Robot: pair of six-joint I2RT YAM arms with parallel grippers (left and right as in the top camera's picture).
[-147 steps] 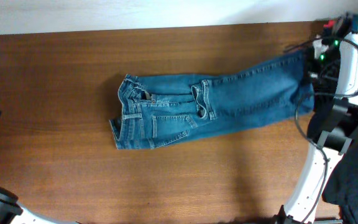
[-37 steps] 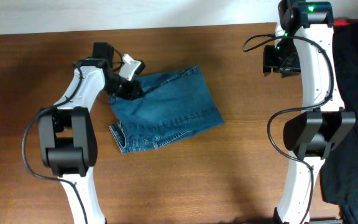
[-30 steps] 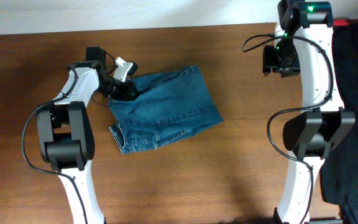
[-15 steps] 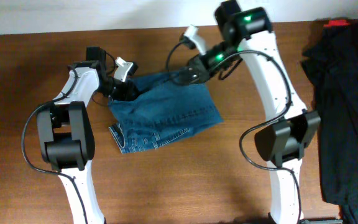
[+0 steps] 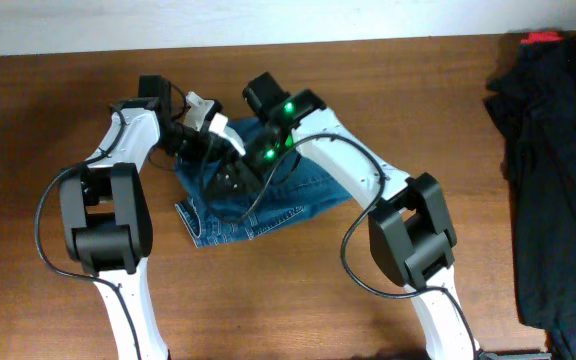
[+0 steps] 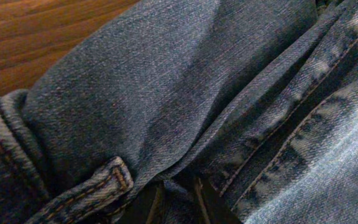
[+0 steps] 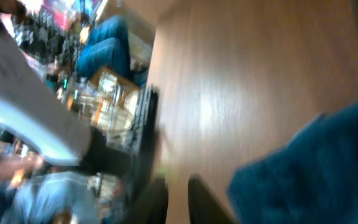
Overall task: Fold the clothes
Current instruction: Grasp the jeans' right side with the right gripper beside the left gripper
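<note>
The clothes, a pair of blue jeans (image 5: pixel 308 190), lie folded into a short bundle left of the table's middle. My left gripper (image 5: pixel 206 143) sits at the bundle's upper left corner. In the left wrist view denim (image 6: pixel 166 93) fills the frame, and a fold of it lies between the nearly closed fingers of that gripper (image 6: pixel 176 208). My right arm reaches across from the right, and its gripper (image 5: pixel 226 180) is raised over the left part of the jeans. The right wrist view is blurred; that gripper (image 7: pixel 178 199) has its fingers close together with only bare wood between them, and denim (image 7: pixel 316 168) lies to their right.
The wooden table (image 5: pixel 418 80) stretches right of the jeans. A heap of dark clothing (image 5: pixel 558 150) lies at the far right edge. The two arms crowd together over the jeans' upper left part.
The right arm has swung from the far right across the table to the jeans' left side, and its jaws have opened slightly. The left gripper has moved to the upper left corner.
</note>
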